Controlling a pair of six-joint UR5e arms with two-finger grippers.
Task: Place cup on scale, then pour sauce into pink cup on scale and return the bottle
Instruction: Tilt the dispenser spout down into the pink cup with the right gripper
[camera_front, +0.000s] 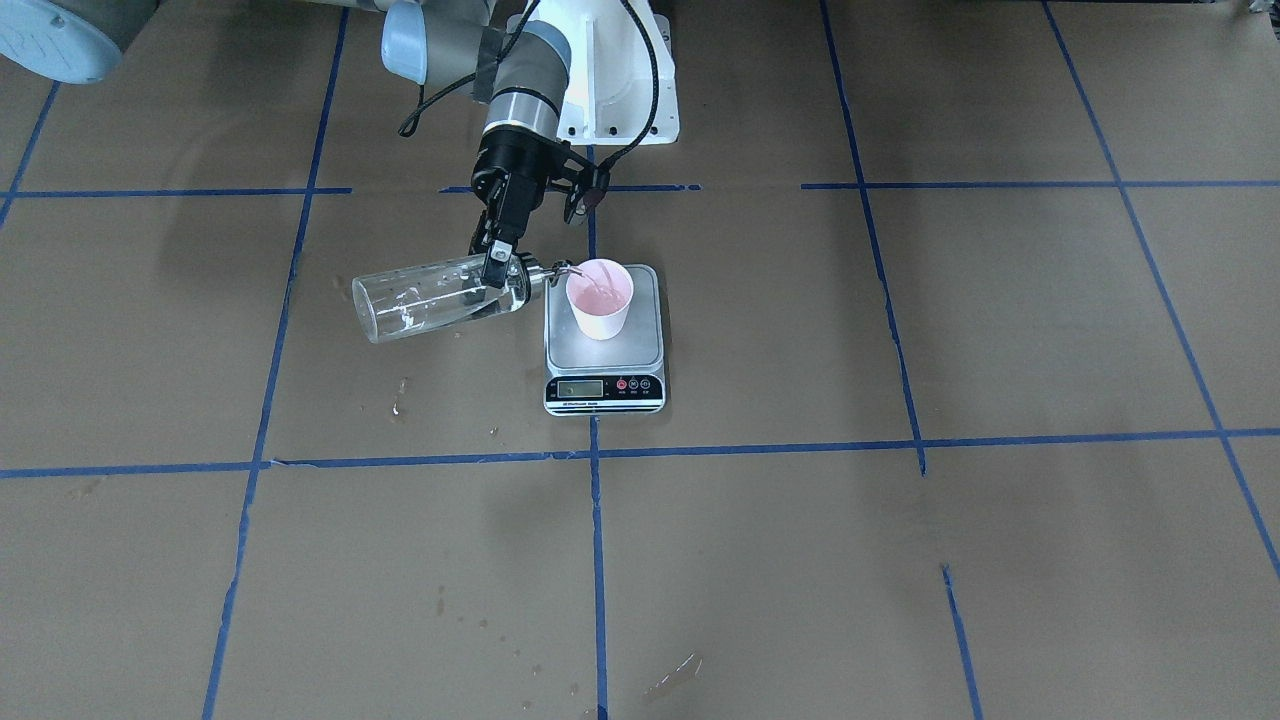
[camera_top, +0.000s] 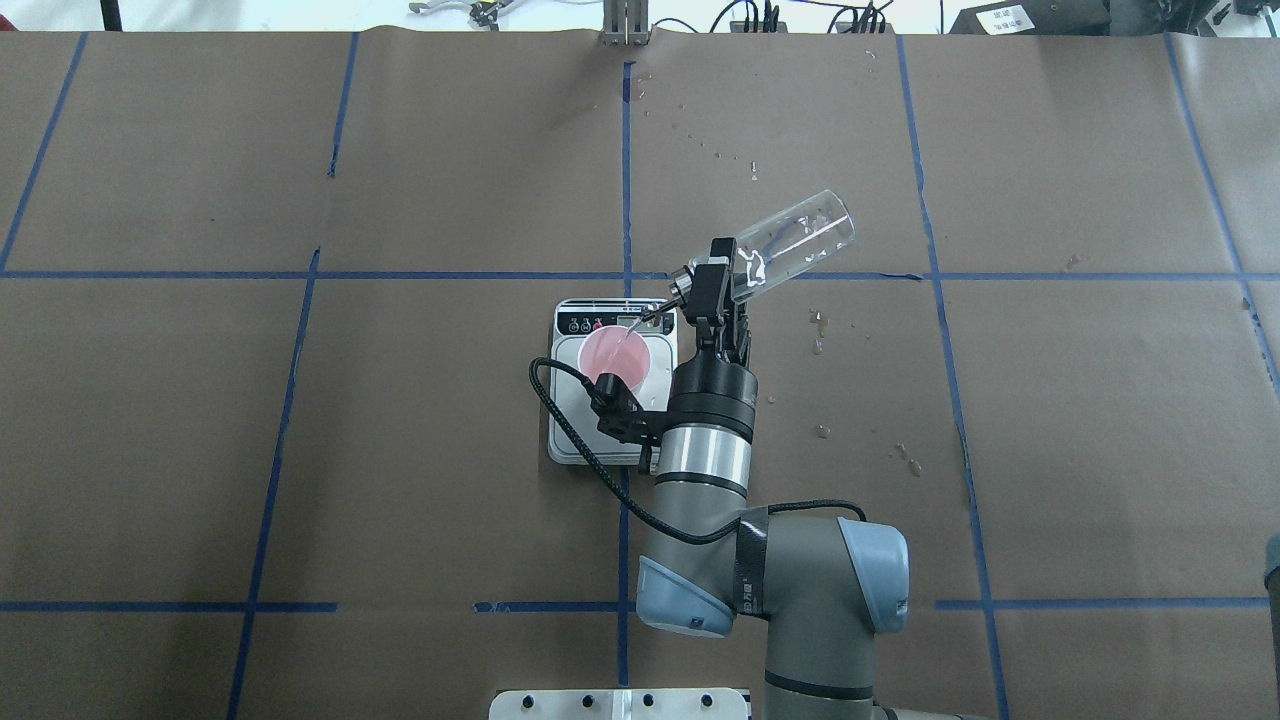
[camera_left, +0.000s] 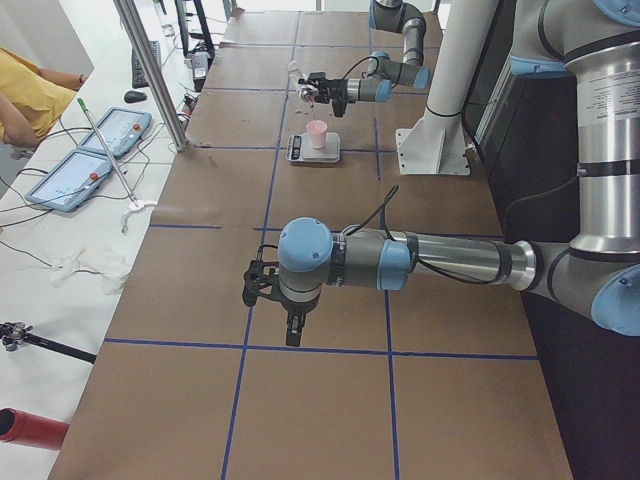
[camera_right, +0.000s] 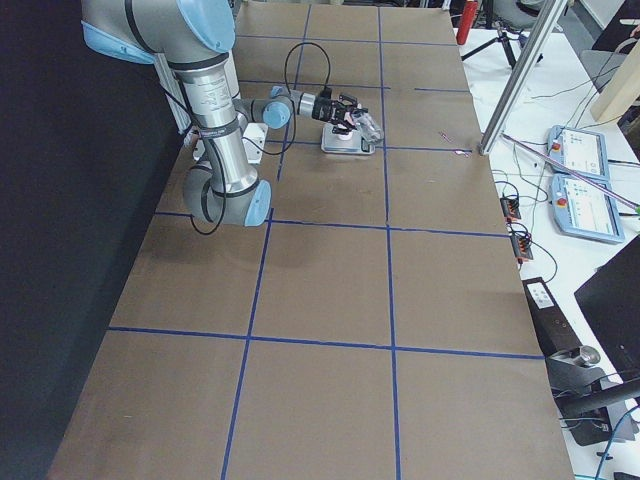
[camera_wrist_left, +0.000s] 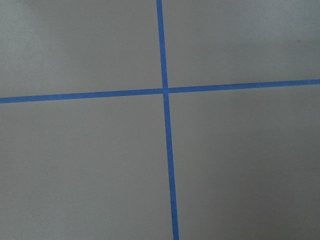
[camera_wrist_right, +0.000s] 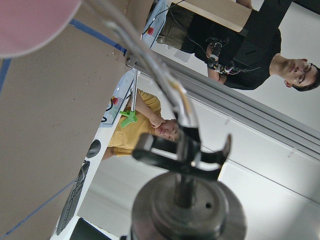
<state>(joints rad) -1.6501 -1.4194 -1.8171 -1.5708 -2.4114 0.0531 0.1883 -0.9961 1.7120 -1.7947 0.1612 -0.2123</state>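
**Spotter:** Closest to the lens on the right wrist view is the bottle's (camera_wrist_right: 187, 210) metal collar. The spout (camera_wrist_right: 150, 65) runs up toward the pink cup (camera_wrist_right: 30, 20) in the corner, so you look to be mid-pour.

**Coach:** Agreed. Read the front view from its left. The bottle lies close to level, its base out over the tabletop (camera_front: 300, 560) and its neck toward the scale (camera_front: 640, 350). Your right tool (camera_front: 497, 268) is clamped on the glass just behind the collar.

**Spotter:** Next, the spout tip sits over the cup's rim, and a thin stream of sauce (camera_front: 590, 287) falls inside. The cup stands upright on the platform.

**Coach:** Hold that tilt steady and watch the display rather than the stream. Keep the spout inside the rim without touching it, because a light paper cup would likely shift at a nudge. To stop, roll your wrist back first and only then move away, or the last drops may land on the platform. The wet spots (camera_front: 400, 400) on the tabletop suggest drips are a real risk.

**Spotter:** Your left tool (camera_left: 291, 335) hangs well apart from the scale. You cannot tell from the side view whether its fingers are apart or together. Its own camera shows only brown paper and blue tape (camera_wrist_left: 165, 90).
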